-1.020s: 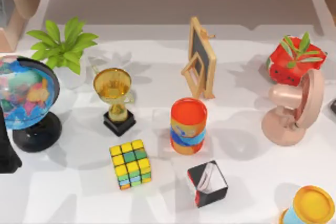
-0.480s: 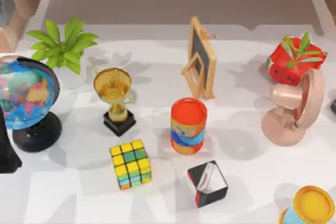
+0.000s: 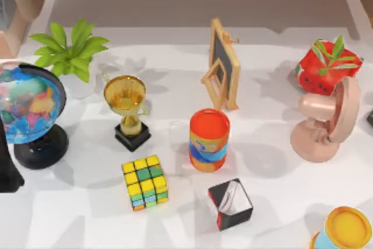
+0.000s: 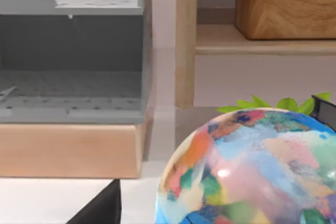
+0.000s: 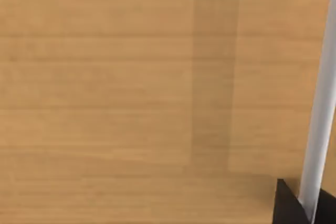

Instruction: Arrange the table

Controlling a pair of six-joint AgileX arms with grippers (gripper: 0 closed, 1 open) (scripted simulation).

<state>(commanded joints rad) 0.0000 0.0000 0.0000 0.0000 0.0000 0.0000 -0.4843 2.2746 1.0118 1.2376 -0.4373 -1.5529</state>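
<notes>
White surface [image 3: 175, 94] spans your top view, carrying a globe [image 3: 26, 109] at left, gold trophy [image 3: 128, 109], colour cube [image 3: 145, 182], orange can [image 3: 209, 139] at centre, chalkboard easel [image 3: 223, 65] behind it, and pink fan [image 3: 326, 123] at right. Your left arm sits beside the globe. You cannot tell either gripper's state.

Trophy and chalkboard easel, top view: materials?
Trophy: looks like polished gold metal or metallised plastic, with bright glints on the cup; black base, matte. Chalkboard easel: light wooden frame with visible tan grain, dark matte slate-like panel.
</notes>
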